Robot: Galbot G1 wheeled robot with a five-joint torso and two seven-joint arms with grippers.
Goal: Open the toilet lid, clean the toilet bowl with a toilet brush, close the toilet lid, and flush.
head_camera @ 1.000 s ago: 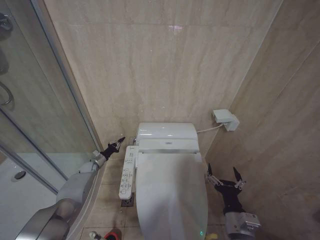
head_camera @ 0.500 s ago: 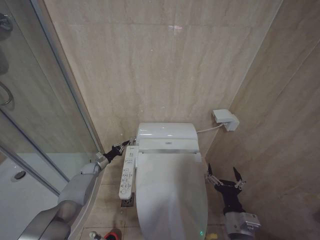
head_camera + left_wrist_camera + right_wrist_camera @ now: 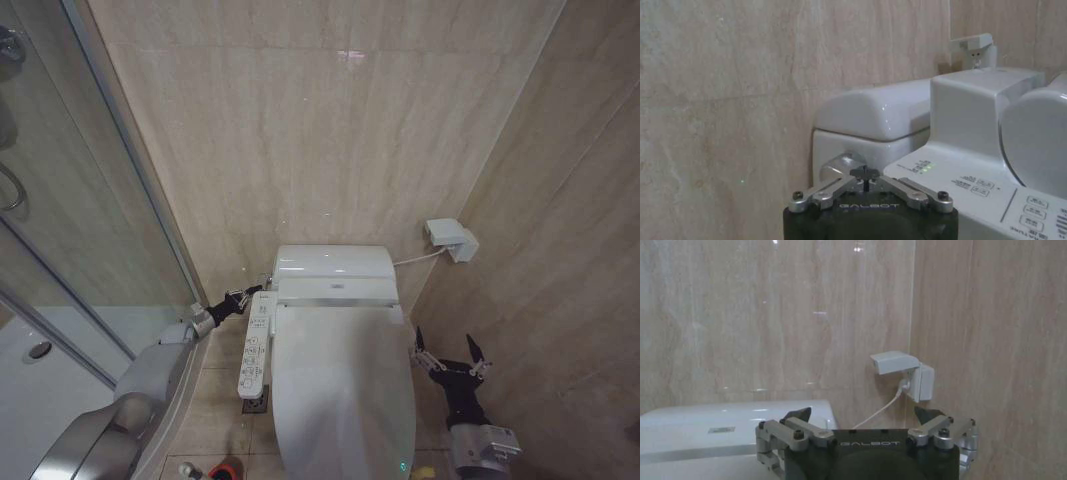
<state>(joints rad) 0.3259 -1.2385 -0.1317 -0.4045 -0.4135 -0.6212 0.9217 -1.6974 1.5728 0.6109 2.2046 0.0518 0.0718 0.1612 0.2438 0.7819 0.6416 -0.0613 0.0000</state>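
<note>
Your left gripper [image 3: 256, 291] sits at the back left corner of the toilet, between the side control panel [image 3: 255, 345] and the wall. In the left wrist view its fingers are drawn together to a point, with nothing held between them, and that tip [image 3: 865, 173] is right at the round silver flush button [image 3: 837, 165] on the side of the tank [image 3: 870, 112]; you cannot tell whether it actually touches the button. The panel's lit end lies just beside the gripper.

Your right gripper [image 3: 450, 354] hangs by the right edge of the toilet, near the side wall, with its fingers spread wide and empty. It touches nothing.

The toilet lid [image 3: 340, 385] is down flat, covering the toilet bowl completely. The toilet brush's red holder [image 3: 226, 468] stands on the floor near the front left corner of the toilet, at the bottom edge of your head view; the brush itself is too small to make out. A white wall socket [image 3: 449, 238] with a cord is fixed on the wall behind the right rear corner.
</note>
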